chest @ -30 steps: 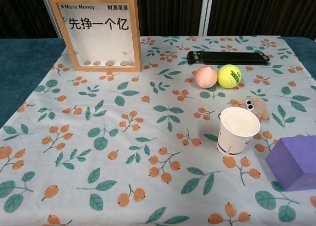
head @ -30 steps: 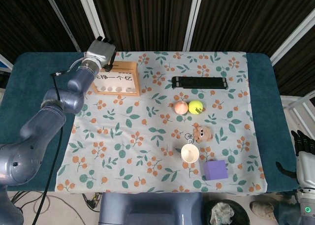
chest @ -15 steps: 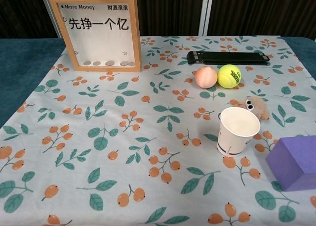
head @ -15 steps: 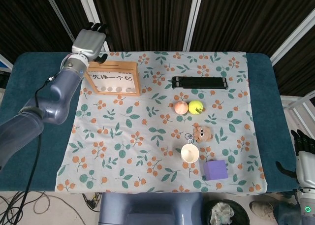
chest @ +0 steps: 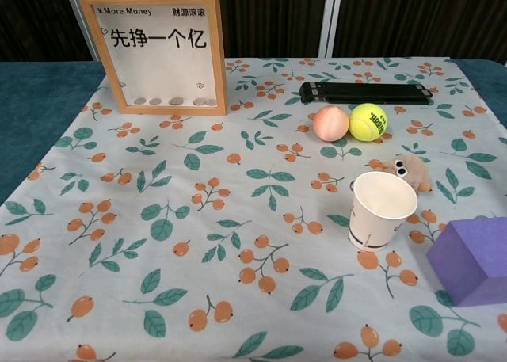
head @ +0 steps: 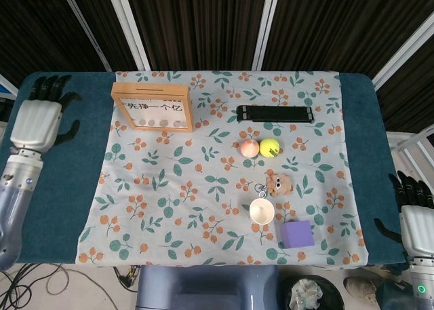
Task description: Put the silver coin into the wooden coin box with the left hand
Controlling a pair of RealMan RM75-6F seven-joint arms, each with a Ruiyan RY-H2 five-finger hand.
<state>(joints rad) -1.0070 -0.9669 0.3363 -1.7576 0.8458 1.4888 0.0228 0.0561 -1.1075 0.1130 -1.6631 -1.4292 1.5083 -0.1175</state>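
The wooden coin box [head: 152, 106] [chest: 154, 49] stands upright at the back left of the flowered cloth, its glass front printed with black characters. Several silver coins [chest: 174, 101] lie in a row at its bottom. No loose coin shows on the cloth. My left hand [head: 38, 117] hovers over the blue table edge, well left of the box, fingers spread and holding nothing. My right hand [head: 415, 215] hangs at the far right edge, fingers apart, empty. Neither hand shows in the chest view.
A black clip bar [head: 275, 112] lies at the back right. A peach [head: 249, 147] and a tennis ball [head: 269, 147] sit mid-table. Nearer the front are a plush keychain [head: 276, 182], a paper cup [head: 262, 211] and a purple block [head: 297, 234].
My left hand has drawn away from above the coin box, moving left and toward the front, out over the blue table edge. The right hand barely shifted.
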